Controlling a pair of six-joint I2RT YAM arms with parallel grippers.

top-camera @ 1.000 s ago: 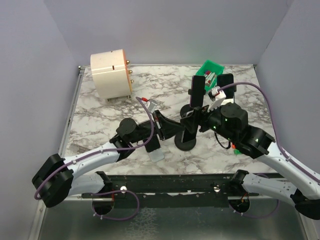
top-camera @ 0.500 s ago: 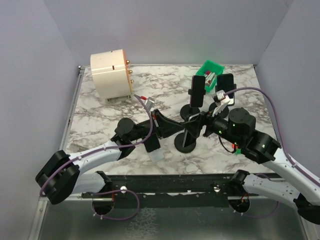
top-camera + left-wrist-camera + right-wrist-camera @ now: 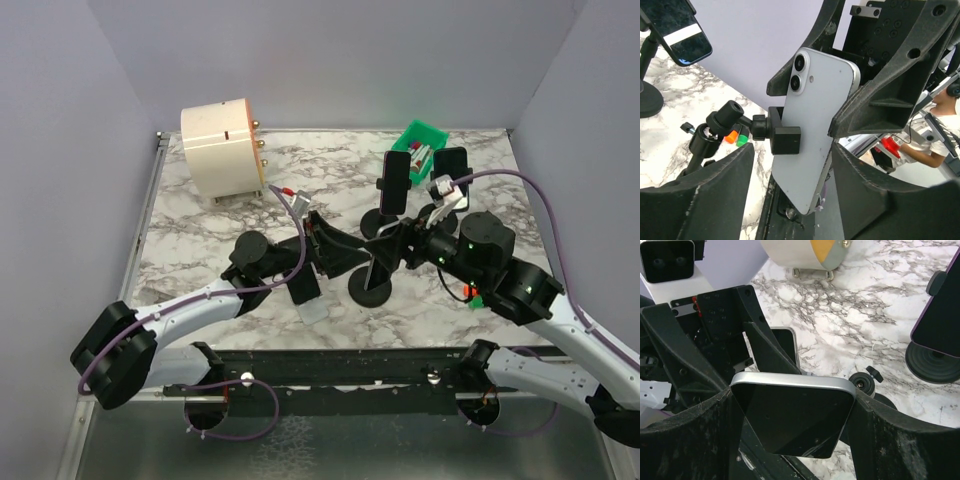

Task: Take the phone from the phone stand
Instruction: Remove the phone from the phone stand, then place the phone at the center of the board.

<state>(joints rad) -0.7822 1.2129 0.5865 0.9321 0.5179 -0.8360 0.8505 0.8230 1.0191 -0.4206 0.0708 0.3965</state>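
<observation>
Silver at the back and black at the glass, the phone (image 3: 815, 130) sits in the clamp (image 3: 785, 140) of the phone stand (image 3: 722, 125). In the overhead view that puts it near the middle of the marble counter (image 3: 200, 240), a little toward 6 o'clock. Your right claw (image 3: 792, 410), coming in from 3 o'clock, is clenched across the phone's width. Its own camera shows a finger pressed to each long edge near the top.

The change is on your other side. A second ago your left claw (image 3: 795, 185), reaching in from 9 o'clock, was pinched narrow at the stand. Now its fingers stand spread, with phone and clamp between them and a clear gap on the 9 o'clock side, so it is released and grasps nothing. The right claw's grip has not changed, and the phone has not left the clamp.

You have likely lost your brace on the stand. If you pull with the right claw alone, the base (image 3: 368, 290) may drag or tip, so draw the phone out slowly or steady the stand again first. Mind the two other phones (image 3: 396, 182) standing close by at 12 and 1 o'clock.
</observation>
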